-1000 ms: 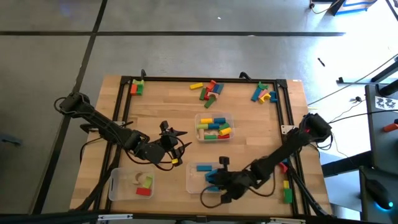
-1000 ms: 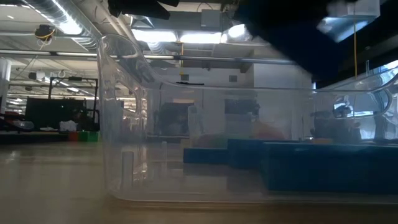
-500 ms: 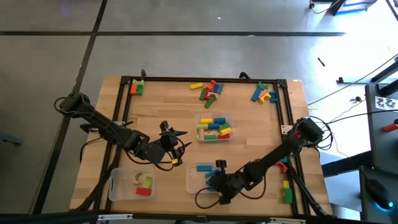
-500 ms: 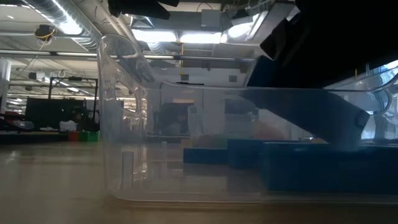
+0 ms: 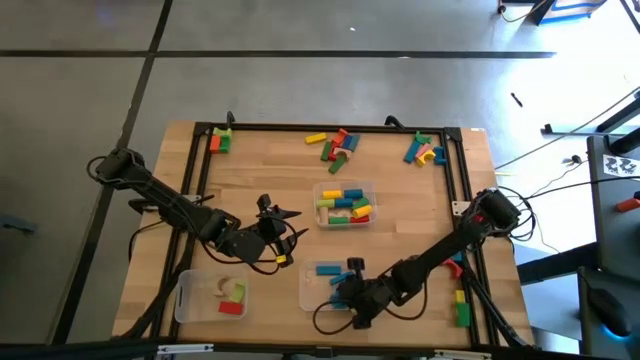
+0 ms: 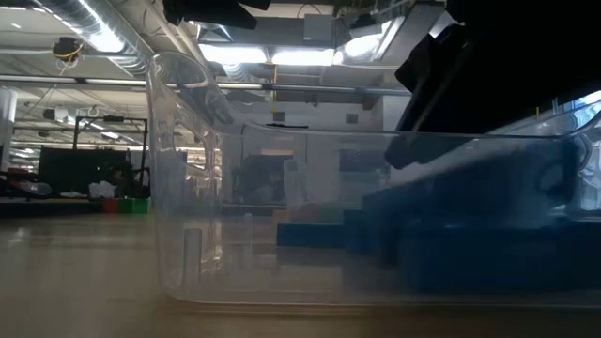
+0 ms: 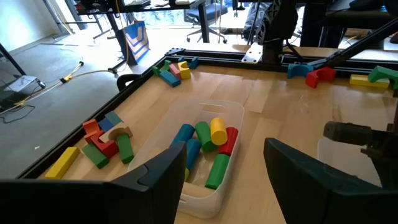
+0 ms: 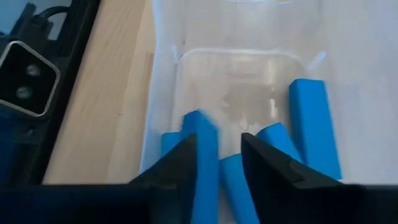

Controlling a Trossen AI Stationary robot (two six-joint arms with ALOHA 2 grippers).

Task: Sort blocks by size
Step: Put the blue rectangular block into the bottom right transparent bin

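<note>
The right gripper (image 5: 345, 291) is down inside the clear plastic rectangular tray (image 5: 307, 291) at the near edge of the wooden table (image 5: 260, 190). In the right wrist view its two dark fingers (image 8: 180, 163) stand a little apart with a long blue wooden block (image 8: 204, 163) upright between them; whether the pads actually press on it I cannot tell. Just beyond the fingertips lie more blue blocks on the tray floor, one long bar (image 8: 313, 127) off to the side and two shorter ones (image 8: 278, 137) close against the finger.

The left gripper (image 5: 275, 218) hangs over bare table, its fingers (image 7: 163, 175) spread wide with nothing between them. Straight ahead of those fingers sits a second clear tray (image 7: 231, 111) filled with mixed blocks: blue, green, yellow and red cylinders and bars (image 7: 210, 144). Past that, loose blocks (image 7: 102, 142) lie scattered by the table's black frame.

A third clear tray (image 5: 185, 300), on the near left, holds a red, a green and a pale block. Other small heaps of coloured blocks (image 5: 335, 143) rest along the far edge, well apart from both grippers.
</note>
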